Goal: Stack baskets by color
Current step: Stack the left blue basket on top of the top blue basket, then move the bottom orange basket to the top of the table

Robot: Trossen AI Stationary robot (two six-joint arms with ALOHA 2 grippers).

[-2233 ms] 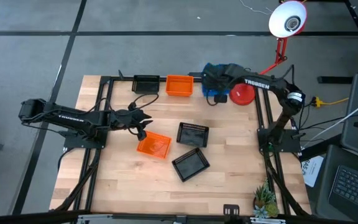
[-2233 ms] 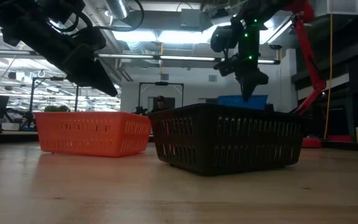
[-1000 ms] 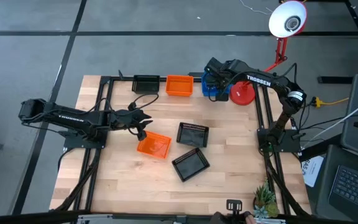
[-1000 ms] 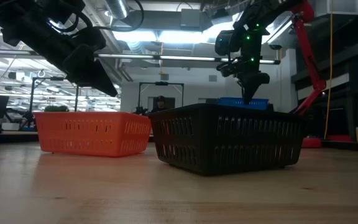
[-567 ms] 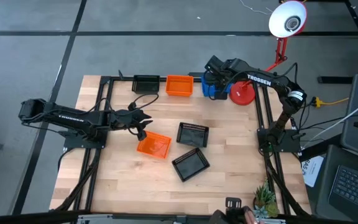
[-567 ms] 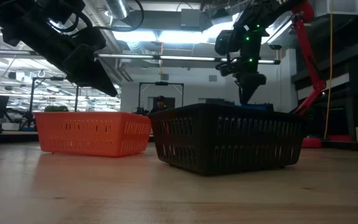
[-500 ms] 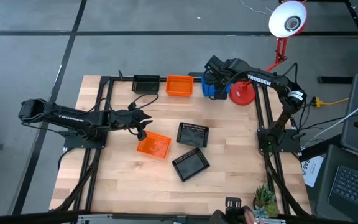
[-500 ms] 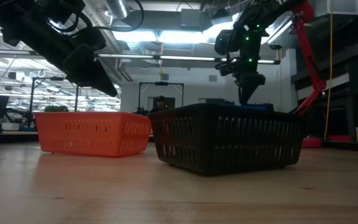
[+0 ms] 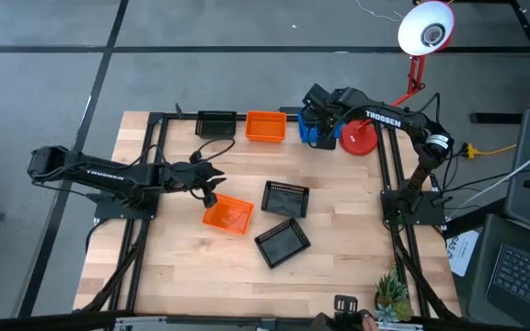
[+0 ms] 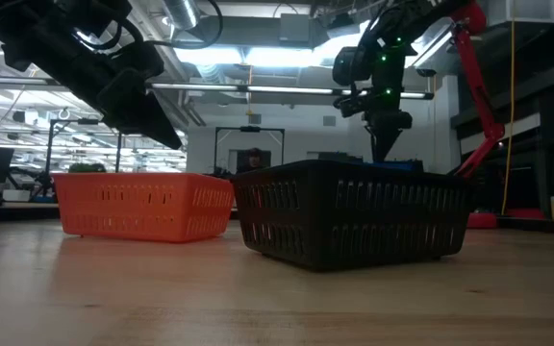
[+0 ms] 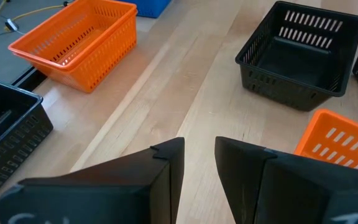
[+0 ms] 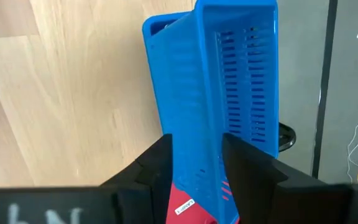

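Note:
Blue baskets (image 9: 317, 131) sit stacked at the table's far edge, beside the red lamp base (image 9: 359, 138). My right gripper (image 12: 196, 138) is open above them, pointing steeply down, one finger on each side of the top blue basket's (image 12: 235, 68) wall. An orange basket (image 9: 265, 126) and a black basket (image 9: 215, 122) also stand along the far edge. Another orange basket (image 9: 227, 214) and two black baskets (image 9: 285, 198) (image 9: 282, 243) lie mid-table. My left gripper (image 11: 199, 146) hovers open and empty just left of that orange basket. My right gripper straddles the top blue basket's side wall (image 12: 199, 163) from above, one finger inside and one outside. I cannot tell whether the fingers touch the wall. The basket rests on the blue one under it.
The red lamp's arm (image 9: 416, 74) rises at the far right corner. A dark metal frame (image 9: 155, 147) edges the table's left, far and right sides. A small plant (image 9: 391, 294) stands at the near right. Bare wood lies along the near edge.
My right gripper has opened while staying in place over the blue stack. The blue basket it held has dropped from just above the stack onto it: in the low view it has sunk behind the black basket's rim.

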